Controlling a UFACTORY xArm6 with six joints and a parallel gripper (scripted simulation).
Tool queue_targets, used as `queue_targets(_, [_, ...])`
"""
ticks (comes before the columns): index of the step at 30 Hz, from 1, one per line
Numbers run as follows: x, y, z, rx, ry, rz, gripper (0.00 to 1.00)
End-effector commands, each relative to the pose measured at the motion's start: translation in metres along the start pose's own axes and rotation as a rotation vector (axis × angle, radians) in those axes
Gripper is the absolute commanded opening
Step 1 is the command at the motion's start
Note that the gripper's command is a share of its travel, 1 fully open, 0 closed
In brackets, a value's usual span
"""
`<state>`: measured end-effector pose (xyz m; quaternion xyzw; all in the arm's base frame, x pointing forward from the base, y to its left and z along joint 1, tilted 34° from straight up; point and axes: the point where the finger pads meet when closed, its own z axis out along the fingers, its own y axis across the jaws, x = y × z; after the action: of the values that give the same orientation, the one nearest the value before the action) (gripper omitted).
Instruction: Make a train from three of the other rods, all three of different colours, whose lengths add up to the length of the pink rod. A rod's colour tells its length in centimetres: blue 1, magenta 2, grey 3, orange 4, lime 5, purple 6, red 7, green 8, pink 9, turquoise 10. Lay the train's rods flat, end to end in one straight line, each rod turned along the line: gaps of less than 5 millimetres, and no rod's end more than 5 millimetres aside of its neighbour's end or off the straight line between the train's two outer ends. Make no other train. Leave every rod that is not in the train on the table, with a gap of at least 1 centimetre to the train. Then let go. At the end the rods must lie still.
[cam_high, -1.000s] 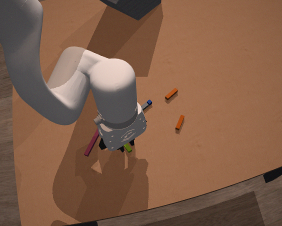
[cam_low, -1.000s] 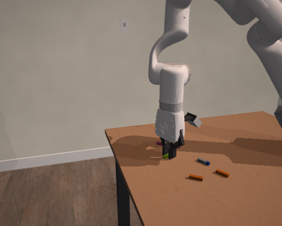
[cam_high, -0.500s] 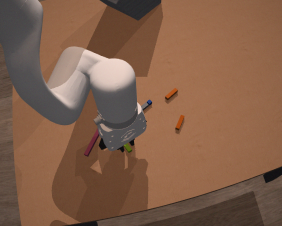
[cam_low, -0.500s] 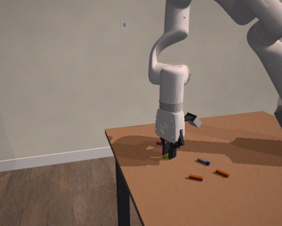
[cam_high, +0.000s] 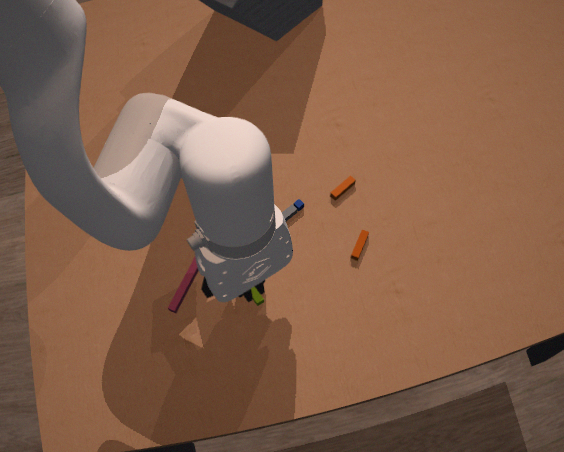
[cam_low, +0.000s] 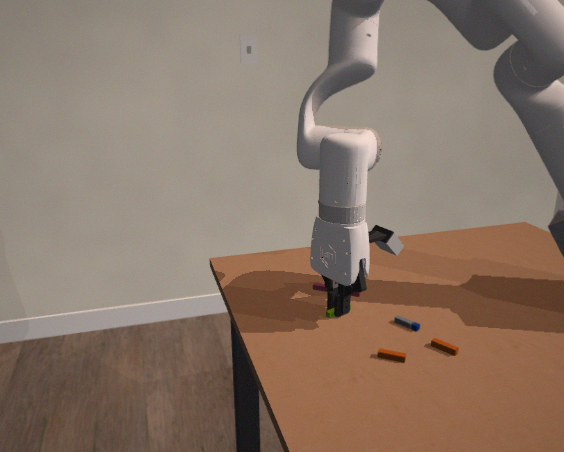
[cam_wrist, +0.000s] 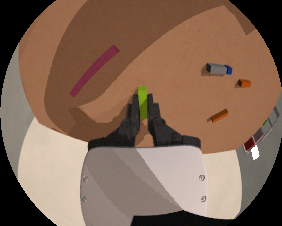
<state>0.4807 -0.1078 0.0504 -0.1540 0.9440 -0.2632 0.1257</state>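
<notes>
My gripper (cam_wrist: 143, 102) is down at the table and shut on the lime rod (cam_wrist: 142, 102), which lies flat between the fingers. The lime rod's end sticks out under the hand in the top view (cam_high: 257, 296) and in the exterior view (cam_low: 330, 313). The pink rod (cam_high: 183, 286) lies to the left of the gripper, partly hidden by the hand; it also shows in the wrist view (cam_wrist: 94, 71). The grey rod (cam_high: 289, 212) and the blue rod (cam_high: 299, 204) lie end to end, right of the arm, and show in the wrist view (cam_wrist: 218, 68).
Two orange rods lie apart to the right, one (cam_high: 343, 186) farther back and one (cam_high: 359, 244) nearer the front. The table's curved front edge (cam_high: 400, 395) runs below. A dark block (cam_high: 265, 12) sits at the back.
</notes>
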Motion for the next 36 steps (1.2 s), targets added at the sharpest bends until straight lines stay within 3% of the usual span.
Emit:
queue_targets(1, [-0.001,0.000,-0.001,0.001,-0.003,0.000,0.04])
queue_targets(25, [-0.001,0.000,-0.002,0.001,-0.003,0.000,0.04])
queue_targets(33, [-0.001,0.000,-0.028,0.001,-0.003,0.000,0.04])
queue_targets(36, [-0.001,0.000,-0.050,0.001,-0.003,0.000,0.04])
